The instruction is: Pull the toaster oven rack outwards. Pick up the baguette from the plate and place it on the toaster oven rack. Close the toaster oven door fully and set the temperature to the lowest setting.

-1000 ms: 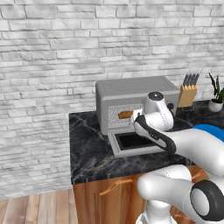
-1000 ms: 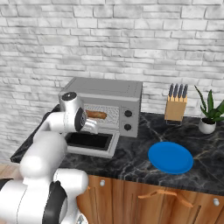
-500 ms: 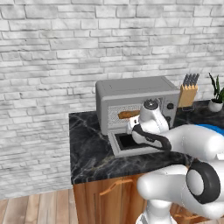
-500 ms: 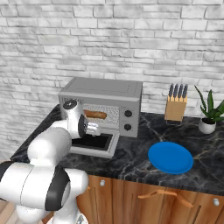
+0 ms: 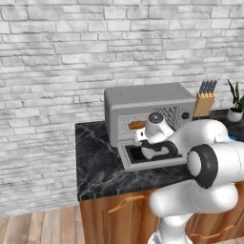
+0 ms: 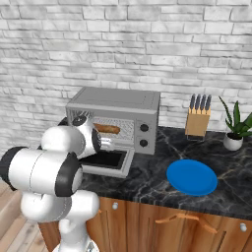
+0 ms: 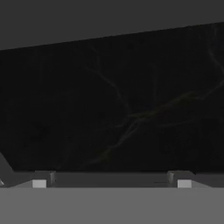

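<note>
Standing on the dark veined marble counter against the whitewashed brick wall, the boxy grey metal toaster oven has its grey-framed, dark-glass door folded down flat in front of the cavity. Inside the cavity the small golden-brown baguette lies on the silvery wire rack, towards the left of the opening as seen from the left base view. The two-finger gripper of the white arm sits low over the lowered door, just in front of the opening; how far its fingers are spread cannot be told from either base view. The hand view looks straight onto dark veined glass with the two fingertips set well apart at the bottom edge and nothing visible between them.

On the oven's right panel the two dark round knobs sit one above the other. To the right of the oven the round bright blue plate lies bare on the counter, well apart from the oven. Behind it stand the tan wooden knife block and, further right, a small potted green plant in a white pot. Below the counter run brown wooden cabinet fronts.
</note>
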Robot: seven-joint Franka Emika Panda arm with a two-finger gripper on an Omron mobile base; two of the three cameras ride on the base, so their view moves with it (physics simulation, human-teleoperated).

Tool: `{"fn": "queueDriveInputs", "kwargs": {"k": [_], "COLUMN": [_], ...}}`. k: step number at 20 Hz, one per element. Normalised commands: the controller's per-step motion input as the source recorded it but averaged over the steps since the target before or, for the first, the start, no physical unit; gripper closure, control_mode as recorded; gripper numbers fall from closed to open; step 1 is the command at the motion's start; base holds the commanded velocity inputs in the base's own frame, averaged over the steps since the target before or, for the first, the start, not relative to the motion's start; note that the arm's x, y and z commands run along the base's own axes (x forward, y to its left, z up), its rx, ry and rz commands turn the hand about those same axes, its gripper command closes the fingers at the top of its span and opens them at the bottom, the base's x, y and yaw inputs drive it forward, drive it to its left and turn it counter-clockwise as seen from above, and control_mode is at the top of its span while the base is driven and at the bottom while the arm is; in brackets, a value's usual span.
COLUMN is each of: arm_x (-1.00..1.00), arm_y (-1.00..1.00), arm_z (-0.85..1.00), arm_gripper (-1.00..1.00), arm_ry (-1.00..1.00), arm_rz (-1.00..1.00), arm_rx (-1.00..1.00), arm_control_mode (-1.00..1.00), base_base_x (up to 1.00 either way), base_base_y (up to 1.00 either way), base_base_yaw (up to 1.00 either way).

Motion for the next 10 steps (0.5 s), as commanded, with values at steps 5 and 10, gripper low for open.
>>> {"fn": "queueDriveInputs", "kwargs": {"k": [5, 10], "arm_x": [0.47, 0.46], "arm_y": [0.0, 0.0], "arm_z": [-0.1, -0.04], "arm_gripper": [-1.0, -1.0], "arm_ry": [0.0, 0.0], "arm_rz": [0.0, 0.0], "arm_rx": [0.0, 0.0], "arm_control_mode": [-1.0, -1.0], "base_base_x": [0.0, 0.0], "base_base_y": [0.0, 0.0], "base_base_yaw": [0.0, 0.0]}}
